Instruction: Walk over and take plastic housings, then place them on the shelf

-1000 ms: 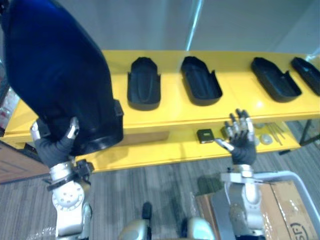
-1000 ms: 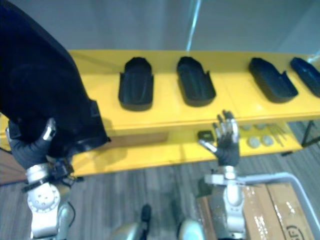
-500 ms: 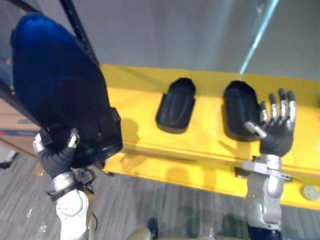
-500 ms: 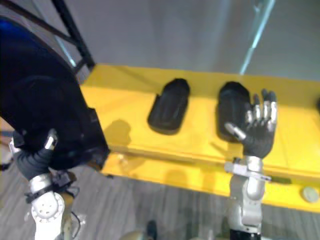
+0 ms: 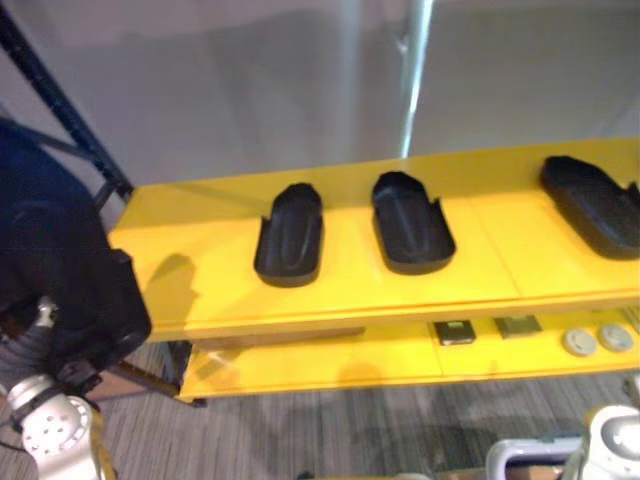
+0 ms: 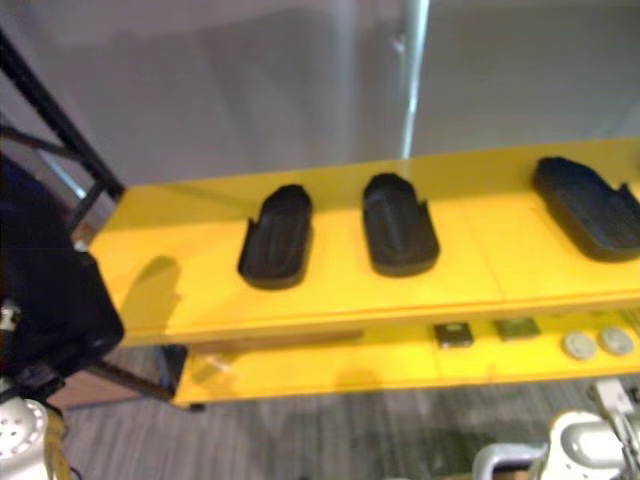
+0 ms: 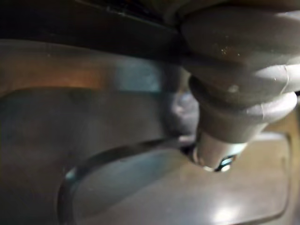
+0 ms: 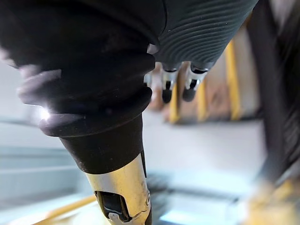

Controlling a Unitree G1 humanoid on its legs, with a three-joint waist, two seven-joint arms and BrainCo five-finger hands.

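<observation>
Large dark-blue plastic housing point(image 5: 60, 270): held beside the left end of the yellow two-tier shelf point(image 5: 200, 305) by the left hand point(image 5: 30, 340), whose thumb is shown clamped against the shell in the left wrist view. Upper tier: three black plastic housings point(image 5: 290, 235) point(image 5: 411, 222) point(image 5: 592, 205), hollow side up; lower tier: small square pieces point(image 5: 455, 332) and round discs point(image 5: 580, 342). Right hand point(image 8: 124, 187): fingers shown loosely extended and empty in the right wrist view.

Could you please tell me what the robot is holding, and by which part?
The left hand grips a dark housing by its lower end, thumb on its shell. The right hand is open and empty.
</observation>
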